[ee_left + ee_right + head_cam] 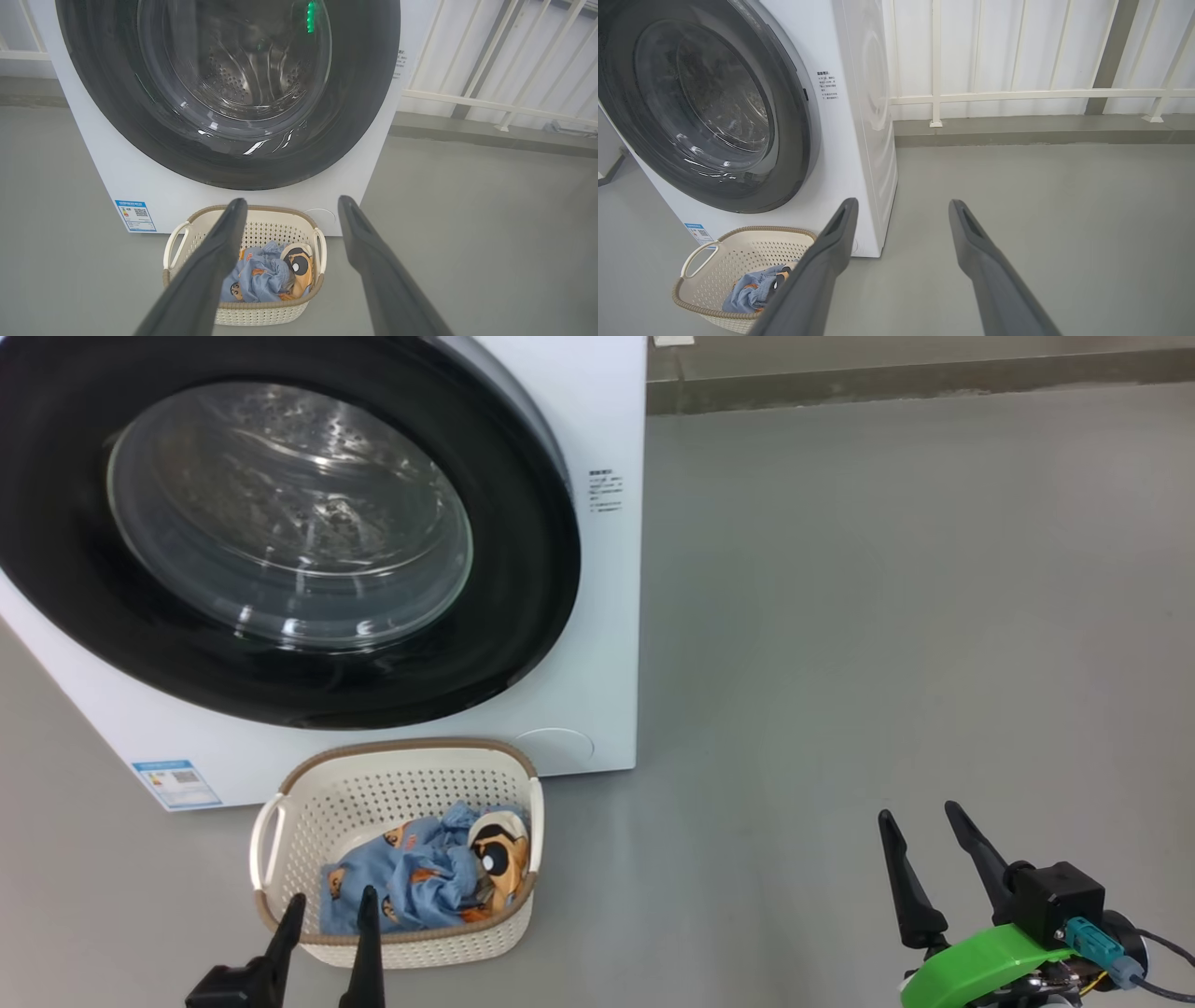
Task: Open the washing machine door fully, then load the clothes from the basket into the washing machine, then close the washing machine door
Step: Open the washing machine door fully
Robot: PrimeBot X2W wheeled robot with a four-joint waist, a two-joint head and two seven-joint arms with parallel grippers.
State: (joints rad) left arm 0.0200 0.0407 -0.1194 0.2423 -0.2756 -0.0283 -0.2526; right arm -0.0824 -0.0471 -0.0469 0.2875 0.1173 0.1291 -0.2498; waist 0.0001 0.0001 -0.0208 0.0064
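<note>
- The door (289, 523) fills the upper left of the head view and stands slightly ajar on the washer (611, 644); the steel drum shows through its glass, so I judge opening it fully is the first step and not yet done.
- The basket (401, 749) stands on the floor (887, 616) at lower centre-left, just before the washer and below the door, likely put there for a short carry to the drum.
- The clothes (429, 877) lie bunched in the basket's bottom, blue cloth beside a cream-and-orange face.
- The left pincer (331, 901), at the lower left edge, is spread wide and empty, its tips before the basket's near rim.
- The right pincer (920, 821), at lower right over bare floor, is also wide and empty, well apart from the washer.
- A blue sticker (177, 784) sits at the washer's lower left; a white railing (1017, 95) runs behind.
- The basket may crowd the reach to the door's low edge.
</note>
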